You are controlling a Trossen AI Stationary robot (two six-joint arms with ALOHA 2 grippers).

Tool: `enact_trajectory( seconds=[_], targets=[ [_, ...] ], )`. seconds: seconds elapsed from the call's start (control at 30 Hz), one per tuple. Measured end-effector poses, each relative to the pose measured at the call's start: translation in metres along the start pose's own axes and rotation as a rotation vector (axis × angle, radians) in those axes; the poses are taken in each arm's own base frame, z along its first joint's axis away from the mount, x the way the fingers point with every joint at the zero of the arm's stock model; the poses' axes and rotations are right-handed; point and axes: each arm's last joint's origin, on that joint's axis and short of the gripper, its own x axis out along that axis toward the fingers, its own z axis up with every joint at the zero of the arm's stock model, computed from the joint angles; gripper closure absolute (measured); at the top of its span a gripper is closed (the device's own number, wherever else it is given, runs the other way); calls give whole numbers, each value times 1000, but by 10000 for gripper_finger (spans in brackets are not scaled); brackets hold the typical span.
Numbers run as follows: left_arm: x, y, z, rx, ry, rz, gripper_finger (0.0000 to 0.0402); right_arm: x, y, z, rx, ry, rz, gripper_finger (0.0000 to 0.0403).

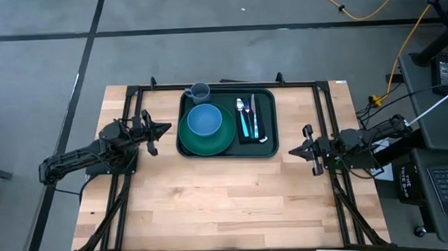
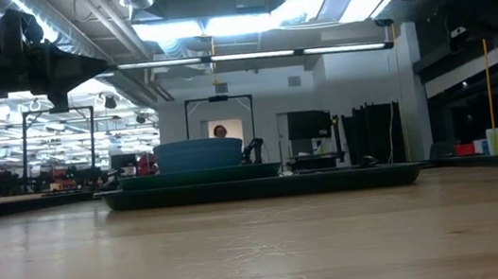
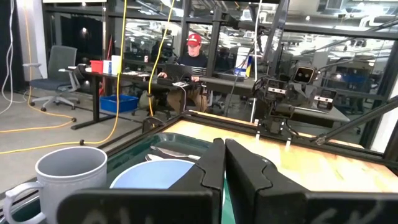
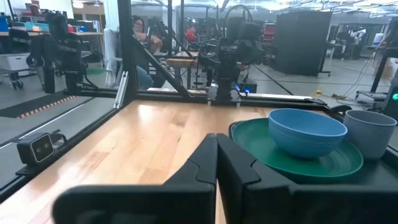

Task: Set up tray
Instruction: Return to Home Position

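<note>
Where pale wood tabletop [image 1: 212, 202] spreads, rounded, rimmed tray [image 1: 224, 99]

Both arms sit folded low and well apart, left pincer [image 1: 163, 130] and right pincer [image 1: 292, 150] closed, tips pointing inward.

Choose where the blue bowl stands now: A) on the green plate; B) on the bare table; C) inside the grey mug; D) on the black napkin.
A: seen from above, the blue bowl rests on the green plate, inside the tray.
</note>
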Motion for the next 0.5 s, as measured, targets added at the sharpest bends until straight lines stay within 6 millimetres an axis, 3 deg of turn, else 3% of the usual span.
enact_trajectory(
  seconds=[0.5],
  targets=[
    [0, 0, 0, 0, 0, 0, 397, 0, 0, 0, -2, 0, 1, 397]
  ],
)
